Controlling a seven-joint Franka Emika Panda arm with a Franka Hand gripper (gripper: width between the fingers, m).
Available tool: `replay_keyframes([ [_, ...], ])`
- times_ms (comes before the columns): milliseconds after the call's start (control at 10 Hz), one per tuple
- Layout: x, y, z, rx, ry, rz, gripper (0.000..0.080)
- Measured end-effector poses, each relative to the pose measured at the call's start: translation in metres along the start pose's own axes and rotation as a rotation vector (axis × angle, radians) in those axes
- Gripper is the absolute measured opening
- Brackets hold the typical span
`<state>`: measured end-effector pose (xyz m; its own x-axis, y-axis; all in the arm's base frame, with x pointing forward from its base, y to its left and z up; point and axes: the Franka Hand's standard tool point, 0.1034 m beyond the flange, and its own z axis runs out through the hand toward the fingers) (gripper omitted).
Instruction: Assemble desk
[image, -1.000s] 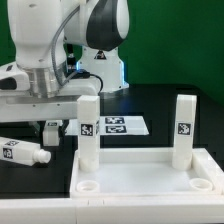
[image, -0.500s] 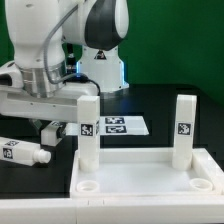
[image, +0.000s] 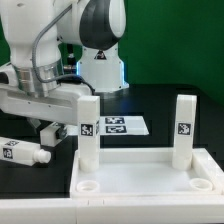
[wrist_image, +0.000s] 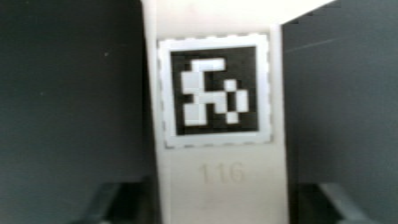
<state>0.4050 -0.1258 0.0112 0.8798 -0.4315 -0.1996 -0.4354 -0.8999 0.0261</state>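
Note:
The white tray-like tabletop lies at the front with round corner sockets. Two white legs stand upright in its far corners, the left leg and the right leg, each with a marker tag. My gripper is at a fourth leg, coming in from the exterior view's left. In the wrist view the fourth leg fills the middle and my gripper straddles it. The gripper is closed on the leg. A third leg lies loose on the table.
The marker board lies flat on the black table behind the tabletop. The robot's white base stands at the back. The table's white front edge runs below the tabletop.
The arm's upper body has shifted a little toward the exterior view's left. The gripper stays at the fourth leg. The other legs and tabletop have not moved.

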Motion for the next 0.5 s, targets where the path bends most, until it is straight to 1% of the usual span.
replay_keyframes([
  [100,-0.005,0.002,-0.002,0.019,-0.068,-0.003,0.0524],
  [200,-0.003,0.006,-0.008,0.037,-0.109,0.008,0.0524],
  [300,-0.007,0.007,-0.012,0.060,-0.206,0.018,0.0616],
  [400,-0.006,0.007,-0.017,0.082,-0.312,0.029,0.0639],
  [500,-0.001,0.005,-0.017,0.083,-0.349,0.030,0.0647],
])
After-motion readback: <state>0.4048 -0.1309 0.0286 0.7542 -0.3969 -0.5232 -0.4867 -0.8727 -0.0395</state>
